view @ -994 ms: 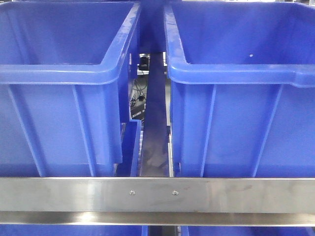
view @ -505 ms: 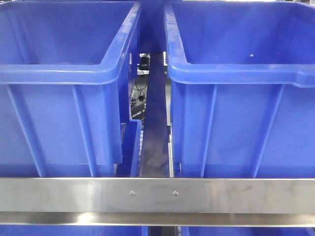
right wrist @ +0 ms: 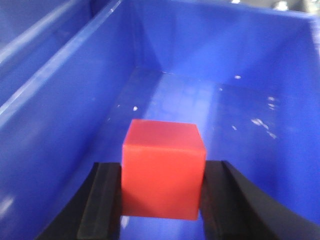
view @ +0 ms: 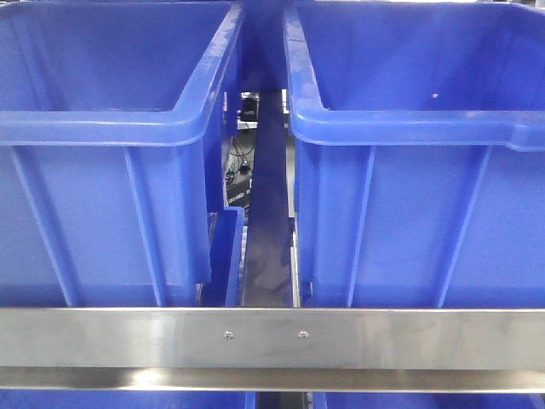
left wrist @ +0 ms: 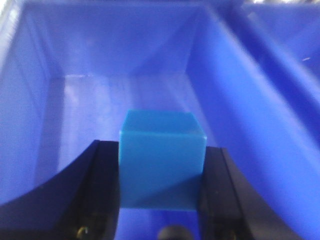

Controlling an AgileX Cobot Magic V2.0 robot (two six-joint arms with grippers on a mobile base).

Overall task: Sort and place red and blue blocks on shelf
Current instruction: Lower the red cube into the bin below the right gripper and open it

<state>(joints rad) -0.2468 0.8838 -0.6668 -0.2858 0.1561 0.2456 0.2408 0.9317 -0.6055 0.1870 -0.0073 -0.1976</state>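
Observation:
In the left wrist view my left gripper (left wrist: 161, 172) is shut on the blue block (left wrist: 161, 160), holding it over the inside of a large blue bin (left wrist: 255, 120). My right gripper (right wrist: 163, 182) is shut on the red block (right wrist: 163, 167), held above the floor of another blue bin (right wrist: 60, 120). The shelf shows in the front view as a brushed steel front rail (view: 272, 336) with the left blue bin (view: 102, 128) and the right blue bin (view: 426, 128) standing behind it. Neither gripper nor block appears in the front view.
A narrow gap (view: 264, 213) with a dark track and cables runs between the two bins. More blue bins show below the rail (view: 128, 400). A neighbouring bin's rim crosses the upper right of the left wrist view (left wrist: 285, 45).

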